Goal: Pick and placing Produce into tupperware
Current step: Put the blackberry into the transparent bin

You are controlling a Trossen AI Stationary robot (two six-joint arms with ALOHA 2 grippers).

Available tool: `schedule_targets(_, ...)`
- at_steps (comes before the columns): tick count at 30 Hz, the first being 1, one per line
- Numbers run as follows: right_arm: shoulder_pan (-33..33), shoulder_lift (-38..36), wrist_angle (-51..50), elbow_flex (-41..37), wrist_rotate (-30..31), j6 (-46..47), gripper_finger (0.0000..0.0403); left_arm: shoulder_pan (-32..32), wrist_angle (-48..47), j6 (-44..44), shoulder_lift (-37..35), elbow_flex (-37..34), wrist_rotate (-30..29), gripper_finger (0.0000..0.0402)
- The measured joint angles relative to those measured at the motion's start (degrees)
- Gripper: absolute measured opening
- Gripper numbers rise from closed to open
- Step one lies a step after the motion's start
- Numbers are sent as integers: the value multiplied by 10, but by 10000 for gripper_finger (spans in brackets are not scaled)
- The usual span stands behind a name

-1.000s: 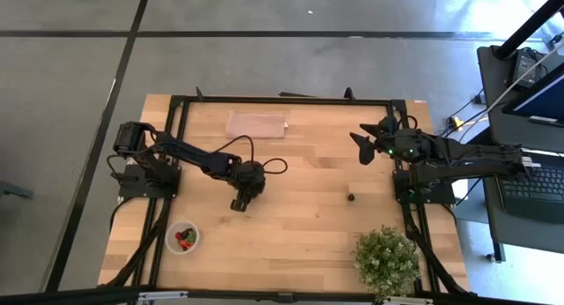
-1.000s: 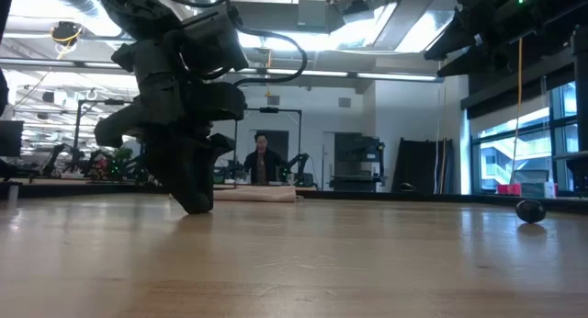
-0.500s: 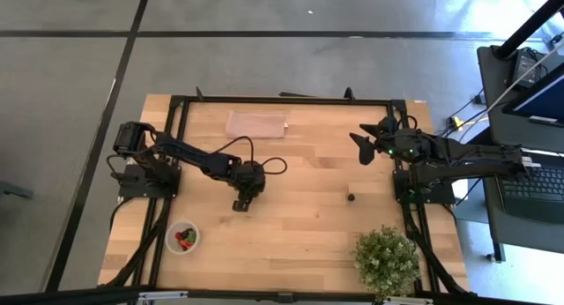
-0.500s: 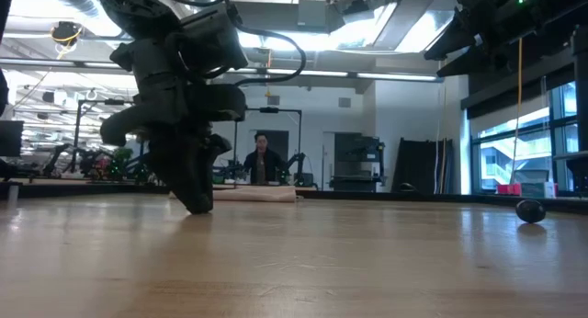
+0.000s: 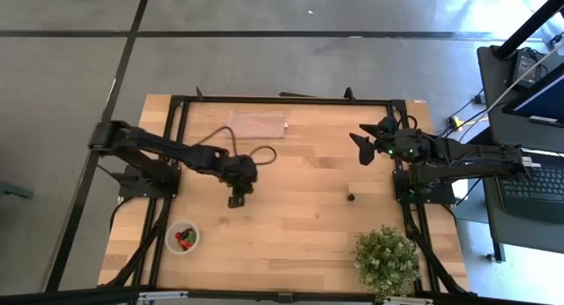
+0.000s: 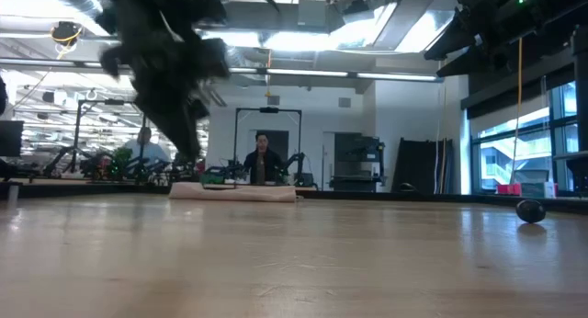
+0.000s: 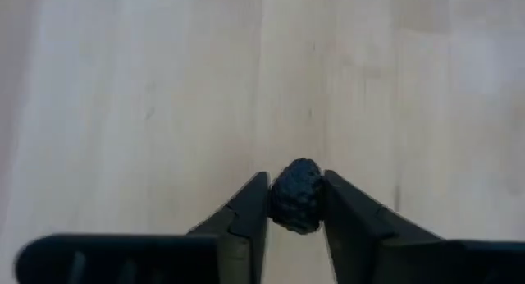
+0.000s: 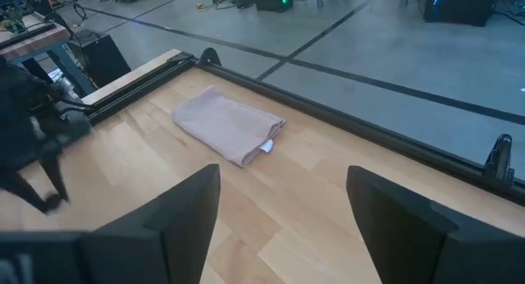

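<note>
From above, your left gripper (image 5: 236, 197) hangs mid-table; the tub (image 5: 182, 238) lies toward the near-left corner from it, closer to this arm. The right gripper (image 5: 363, 147) waits spread wide, a loose berry (image 5: 351, 197) just beside its base. At the left wrist, the fingers (image 7: 246, 214) clench a dark berry (image 7: 296, 195), roundish, axis unclear.

Overhead straight-down, table-level across, two close wrist views; pinkish cloth (image 5: 257, 124) common to three.
</note>
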Motion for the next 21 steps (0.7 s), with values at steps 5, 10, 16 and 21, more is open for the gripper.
schedule_targets(5,0,0,2,0,0,0,268,-7,-136,-136,-123,13,35,89)
schedule_targets(10,0,0,6,0,0,-12,268,-45,-250,-292,-194,51,131,83)
schedule_targets(16,0,0,45,0,1,-43,268,-110,-380,-503,-202,115,206,89)
schedule_targets(21,0,0,92,0,0,-86,268,-174,-476,-610,-184,133,207,88)
